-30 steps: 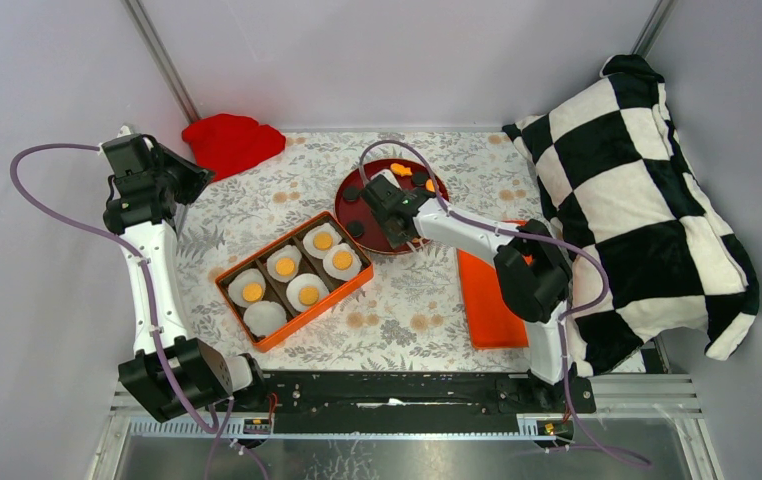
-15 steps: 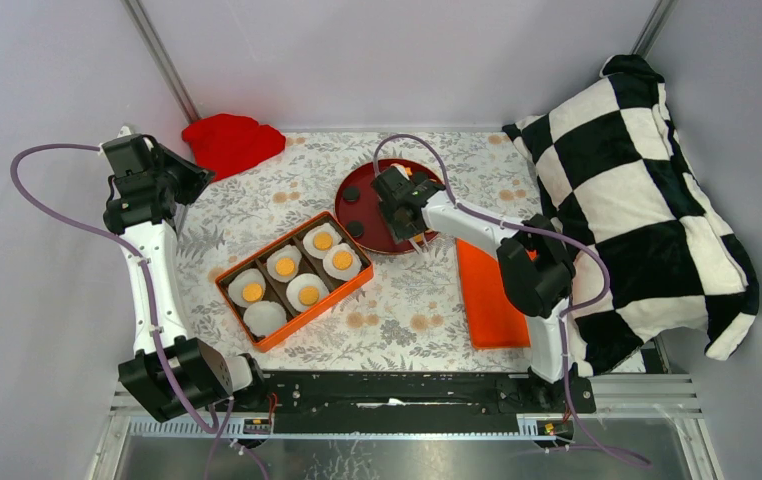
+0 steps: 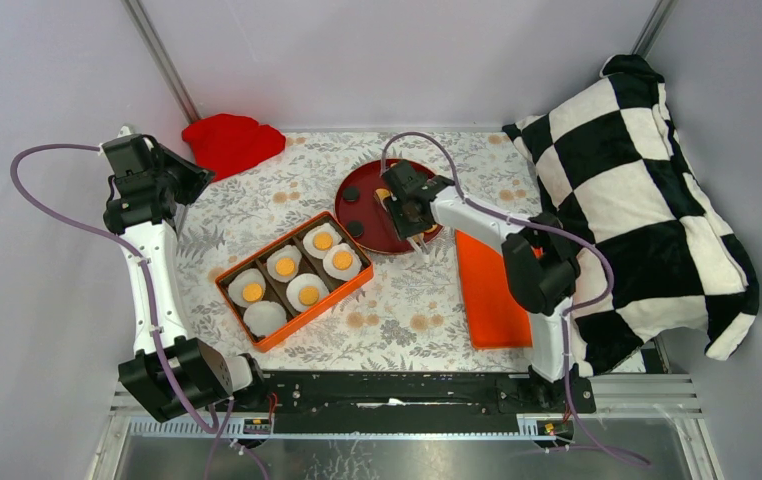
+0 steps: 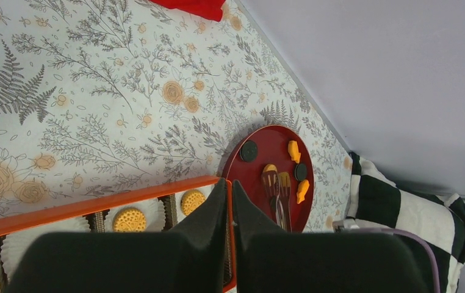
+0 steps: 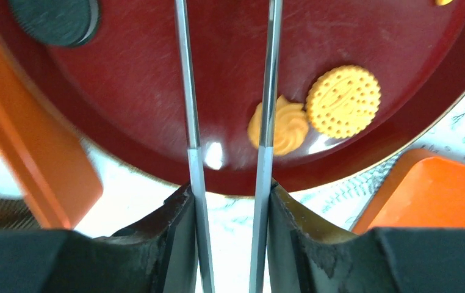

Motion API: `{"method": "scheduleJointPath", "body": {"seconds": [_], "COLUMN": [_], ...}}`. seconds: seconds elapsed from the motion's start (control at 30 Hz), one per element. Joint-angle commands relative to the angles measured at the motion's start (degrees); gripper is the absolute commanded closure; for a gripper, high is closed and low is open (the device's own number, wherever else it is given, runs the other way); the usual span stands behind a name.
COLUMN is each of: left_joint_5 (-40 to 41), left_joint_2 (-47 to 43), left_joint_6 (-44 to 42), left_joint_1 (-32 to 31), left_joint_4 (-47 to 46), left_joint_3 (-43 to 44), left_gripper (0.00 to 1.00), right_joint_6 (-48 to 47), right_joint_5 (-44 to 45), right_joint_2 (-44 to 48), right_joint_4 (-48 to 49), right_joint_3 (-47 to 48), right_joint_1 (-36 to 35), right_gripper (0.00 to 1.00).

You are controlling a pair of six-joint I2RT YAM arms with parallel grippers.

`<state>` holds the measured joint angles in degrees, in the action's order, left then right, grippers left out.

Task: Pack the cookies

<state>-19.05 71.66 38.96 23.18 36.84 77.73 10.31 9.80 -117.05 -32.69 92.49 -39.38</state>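
right wrist, right claw [image 5: 226, 36] parted above plate rim [image 5: 138, 155], cookies [image 5: 343, 101] just beside

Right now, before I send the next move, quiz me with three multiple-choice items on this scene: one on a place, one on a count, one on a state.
1. The right gripper hangs over: A the checkered pillow; B the dark red plate; C the red cloth.
2. How many cookies lie in the orange box? A three; B five; C six.
3. The left gripper is: A wide open; B clamped on a cookie; C shut and empty.
Answers: 1 B, the plate fills the right wrist view beneath it. 2 B, one liner is bare and the other five carry one each. 3 C, its jaws meet with nothing between them.
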Motion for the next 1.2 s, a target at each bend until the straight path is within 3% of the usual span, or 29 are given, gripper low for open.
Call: {"method": "scheduleJointPath", "body": {"seconds": [0.0,0.23,0.37,0.9,1.17], "left_joint_5": [0.8,2.1,2.5,2.3,2.2], "left_joint_2": [-0.7,0.4,0.7,-0.2,-0.5], "left_joint_6": [0.6,0.8,1.0,0.5,-0.2], "left_joint_1": [-0.4,-0.4,-0.4,-0.4,-0.4], "left_joint_4": [-1.9,-1.5,-1.5,-0.5,-0.2], "left_joint_3": [0.0,0.3,0.5,0.6,0.3], "left_gripper": [0.92,0.94,0.94,0.94,0.94], "right_joint_6": [-0.2,-3.2,-4.1,-9.3,-9.1], "right_joint_5": [-8.4,-9.5,-15.2,-22.8,-18.4], "right_joint_2": [13.2,21.5,23.2,11.8,7.3], "right_joint_4": [4.5,4.7,5.3,-0.1,2.1], "right_joint_3": [-3.7,-9.1,-10.5,1.5,2.4], "right_joint_1": [-1.7,-11.0,-15.5,-31.1,-32.0], "right_gripper": [0.96,1.00,1.00,0.99,0.96]}}
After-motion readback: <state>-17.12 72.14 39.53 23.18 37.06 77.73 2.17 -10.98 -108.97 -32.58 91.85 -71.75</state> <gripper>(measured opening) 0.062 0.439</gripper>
